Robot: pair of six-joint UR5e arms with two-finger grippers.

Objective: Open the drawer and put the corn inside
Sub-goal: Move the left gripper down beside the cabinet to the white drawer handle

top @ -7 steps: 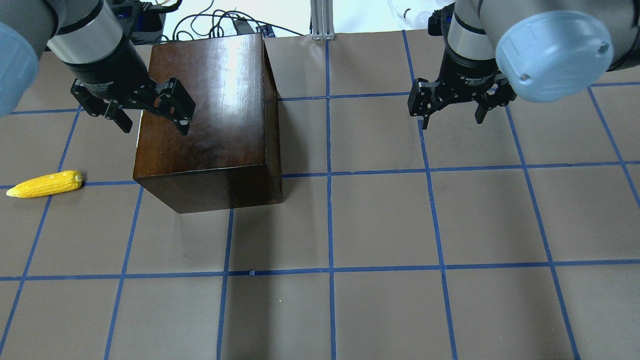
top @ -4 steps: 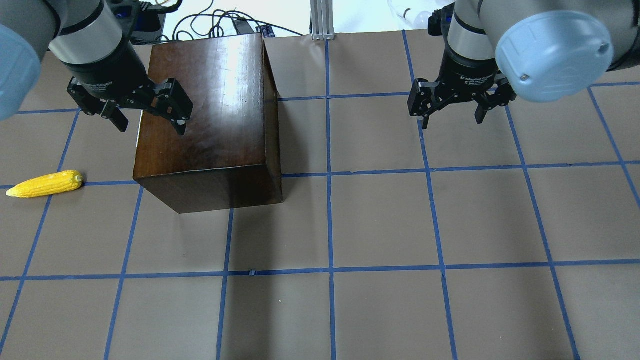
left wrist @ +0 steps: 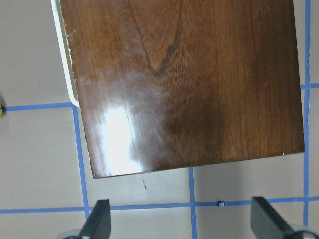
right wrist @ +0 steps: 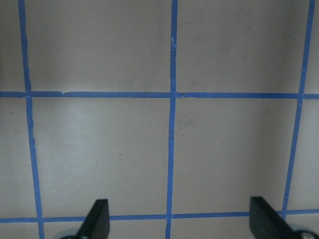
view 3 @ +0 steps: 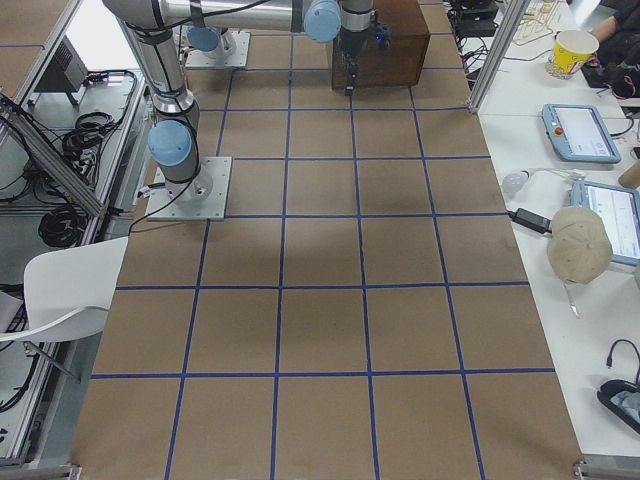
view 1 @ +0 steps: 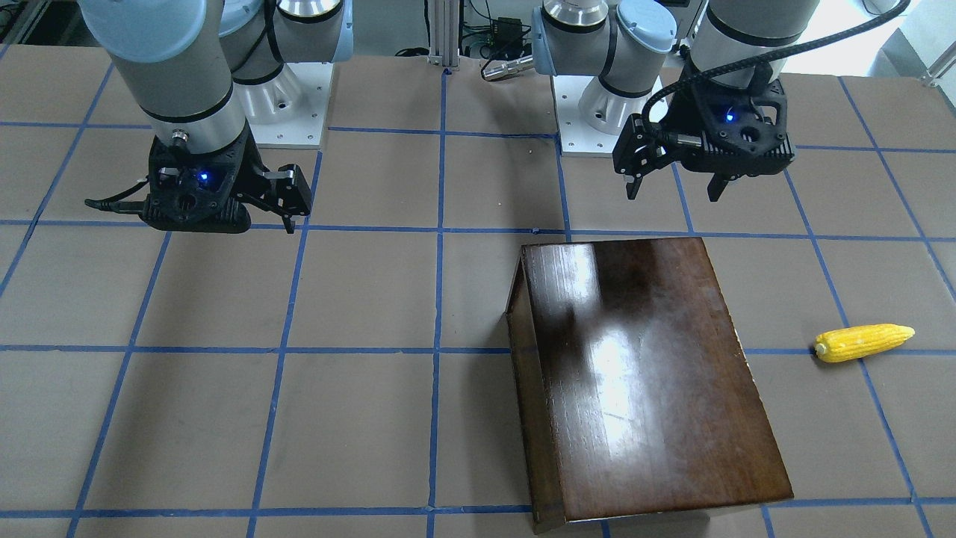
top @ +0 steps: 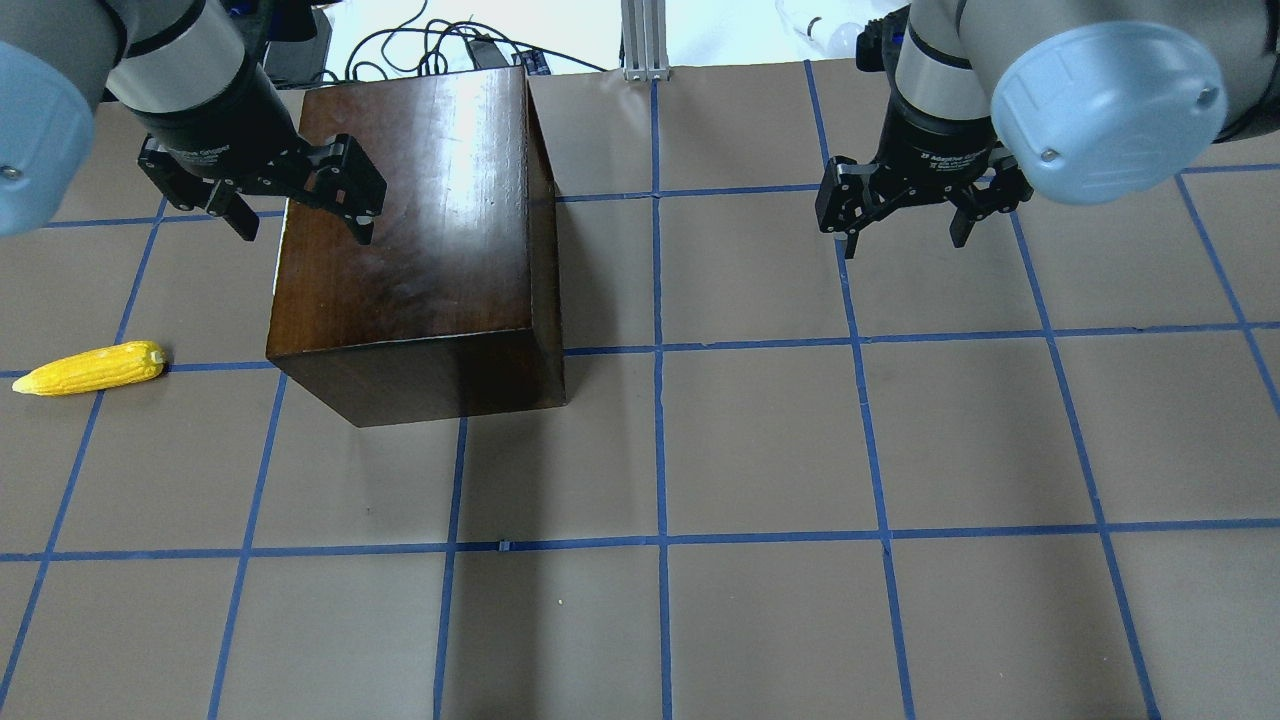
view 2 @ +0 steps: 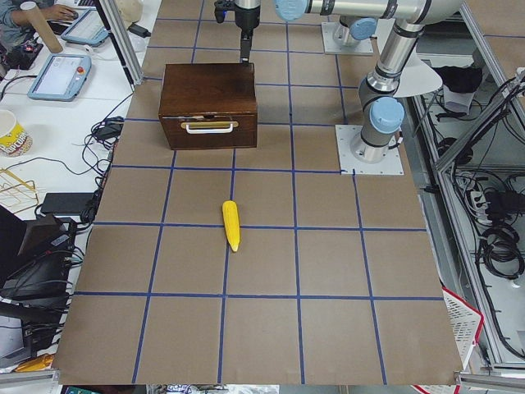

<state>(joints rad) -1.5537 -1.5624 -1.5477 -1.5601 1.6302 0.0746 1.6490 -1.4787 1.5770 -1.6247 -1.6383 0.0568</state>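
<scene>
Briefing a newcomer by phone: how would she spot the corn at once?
Find the big dark wooden box on the brown table with blue grid lines. Out from the side with the pale handle, apart from it, lies the corn: a small, pointed, bright yellow cob, the only yellow thing on that surface.

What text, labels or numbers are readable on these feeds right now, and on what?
"Adaptive": white print on the body of the right gripper, overhead view; neighbouring words blurred.
Too blurred to read: similar print on the left gripper.
Too small to read: print on the cup and tablets on the side desk.
No text on the box or corn.
</scene>
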